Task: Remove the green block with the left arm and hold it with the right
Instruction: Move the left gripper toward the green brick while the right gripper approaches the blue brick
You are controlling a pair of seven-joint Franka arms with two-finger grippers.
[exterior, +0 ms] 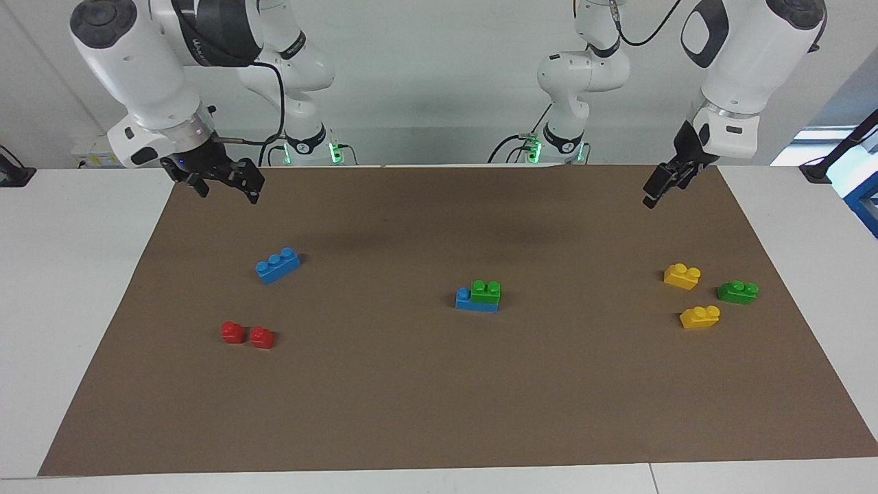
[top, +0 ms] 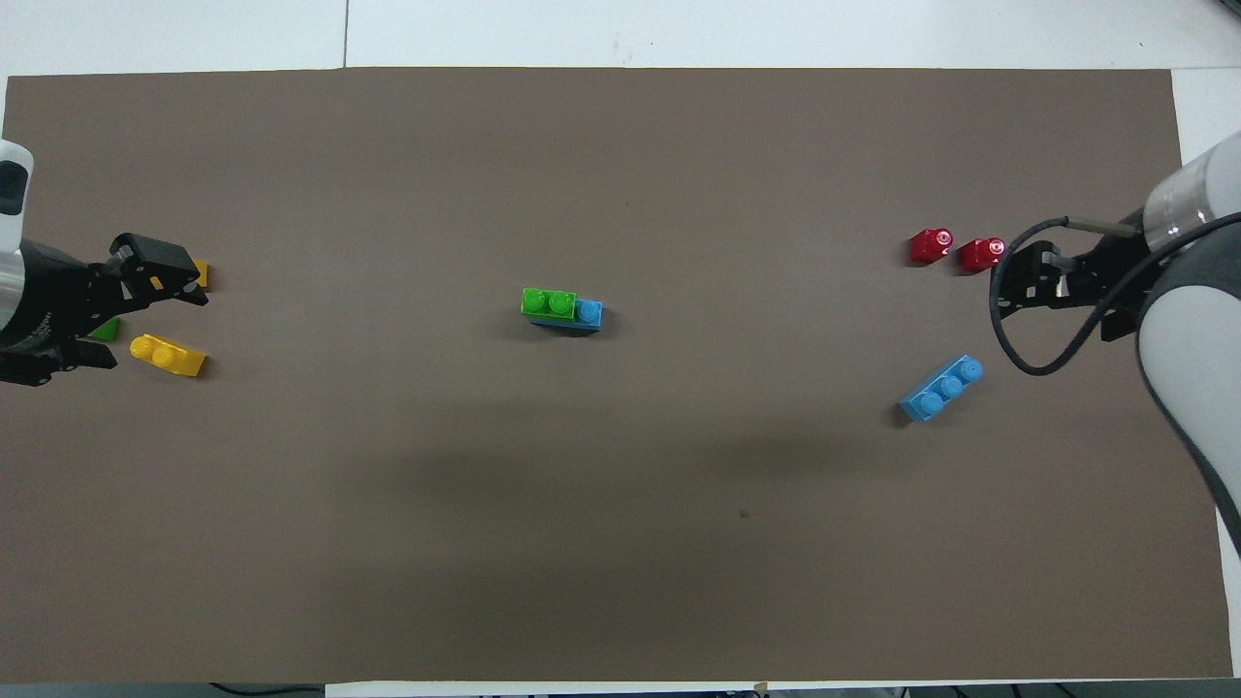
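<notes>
The green block (exterior: 485, 291) sat pressed onto a blue brick (exterior: 475, 302) at the centre of the brown mat (exterior: 439, 384), covering two of its studs and leaving one bare. On the facing view's clock face, the left gripper (exterior: 657, 189) hung high at two o'clock, over the mat's edge, jaws wide and empty; the right gripper (exterior: 226, 186) hung at ten o'clock, likewise wide and empty. A second green brick (exterior: 737, 291) and two yellow bricks (exterior: 682, 275) lay at three o'clock, a loose blue brick (exterior: 277, 265) and two red pieces (exterior: 232, 332) at nine, on the brown mat.
</notes>
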